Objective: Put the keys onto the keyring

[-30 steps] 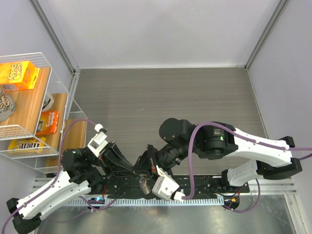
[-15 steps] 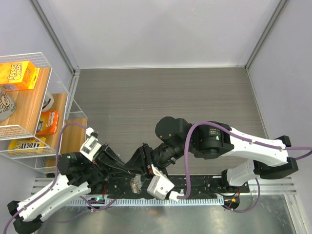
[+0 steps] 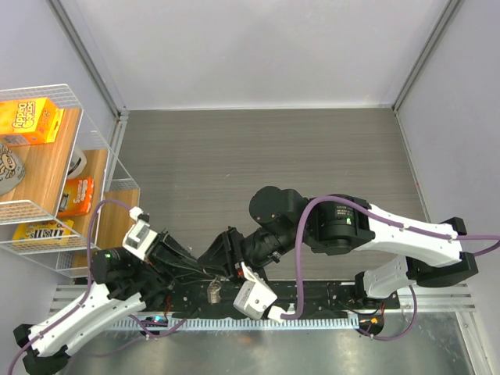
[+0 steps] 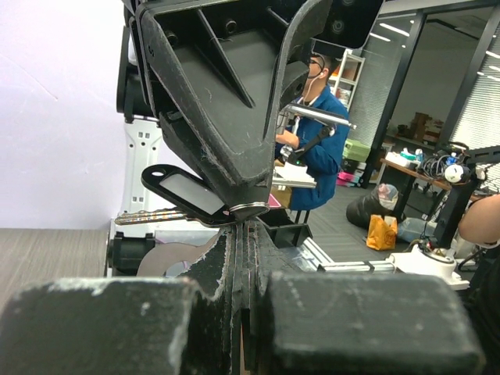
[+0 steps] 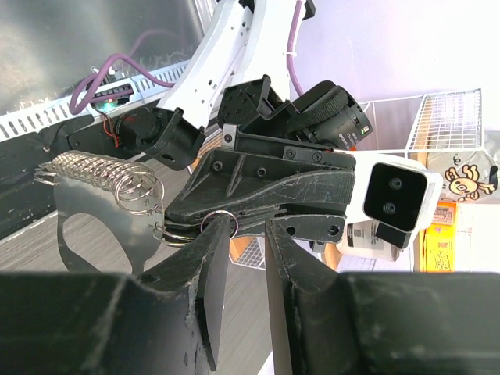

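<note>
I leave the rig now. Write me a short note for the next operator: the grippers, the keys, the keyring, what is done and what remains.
Left gripper: shut on the keyring, held up between the two arms.
Right gripper: fingertips at the keyring's small end ring; it is opening, not gripping.
Black-headed key: hangs right at that ring; whether it is threaded is unclear.
Done: ring and key brought together.
Left: confirm the threading and finish putting the keys on.

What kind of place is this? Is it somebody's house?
Probably a robot lab or workshop, not a house. The left arm and the right arm are mounted at a table edge, and the left wrist view shows a person in blue among cluttered desks.
</note>
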Robot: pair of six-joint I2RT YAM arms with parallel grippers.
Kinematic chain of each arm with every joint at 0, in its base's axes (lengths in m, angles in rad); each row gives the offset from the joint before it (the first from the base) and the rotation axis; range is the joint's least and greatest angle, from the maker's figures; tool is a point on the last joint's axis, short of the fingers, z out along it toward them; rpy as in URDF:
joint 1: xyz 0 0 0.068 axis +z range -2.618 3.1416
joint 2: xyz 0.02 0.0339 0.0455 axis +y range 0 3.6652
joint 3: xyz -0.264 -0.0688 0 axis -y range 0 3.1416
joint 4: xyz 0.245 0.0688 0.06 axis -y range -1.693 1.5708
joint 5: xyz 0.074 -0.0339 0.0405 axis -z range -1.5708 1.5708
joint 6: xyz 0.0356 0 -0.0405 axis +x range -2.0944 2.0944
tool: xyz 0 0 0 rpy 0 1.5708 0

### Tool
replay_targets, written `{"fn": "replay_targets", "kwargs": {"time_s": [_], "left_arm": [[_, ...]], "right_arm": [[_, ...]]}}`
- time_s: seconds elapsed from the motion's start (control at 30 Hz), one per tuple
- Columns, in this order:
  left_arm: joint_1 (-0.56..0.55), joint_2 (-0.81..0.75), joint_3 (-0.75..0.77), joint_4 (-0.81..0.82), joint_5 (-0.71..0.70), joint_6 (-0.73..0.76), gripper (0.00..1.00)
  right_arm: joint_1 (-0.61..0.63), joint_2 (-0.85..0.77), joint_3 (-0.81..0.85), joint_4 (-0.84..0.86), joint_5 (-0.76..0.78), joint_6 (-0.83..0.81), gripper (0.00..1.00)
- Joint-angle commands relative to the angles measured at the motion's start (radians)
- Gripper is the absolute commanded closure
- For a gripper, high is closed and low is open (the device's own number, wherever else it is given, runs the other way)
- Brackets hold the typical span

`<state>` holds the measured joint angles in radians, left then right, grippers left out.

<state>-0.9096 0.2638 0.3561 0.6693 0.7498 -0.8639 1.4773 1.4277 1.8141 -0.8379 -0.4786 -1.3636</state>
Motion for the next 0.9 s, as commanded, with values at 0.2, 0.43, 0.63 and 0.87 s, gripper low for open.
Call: {"fn": "replay_targets", "kwargs": {"time_s": [0.2,0.43,0.63,0.87], "left_arm": [[-0.002,-0.049,0.001,0.064,-0.087,0.045,1.0],[-0.002,-0.072,-0.006,0.046,-0.122,0.063,1.0],[-0.002,-0.083,-0.011,0.046,-0.133,0.068,1.0],[-0.002,-0.106,-0.017,0.044,-0.147,0.069,1.0]], "right_arm": [[-0.003,-0.023,0.027,-0.007,0.035,-0.019,0.63],[-0.003,-0.035,0.027,-0.009,0.046,-0.019,0.61],[-0.003,-0.03,0.034,-0.009,0.051,-0.019,0.6],[0.001,0.007,0.091,-0.047,0.063,-0.035,0.59]]}}
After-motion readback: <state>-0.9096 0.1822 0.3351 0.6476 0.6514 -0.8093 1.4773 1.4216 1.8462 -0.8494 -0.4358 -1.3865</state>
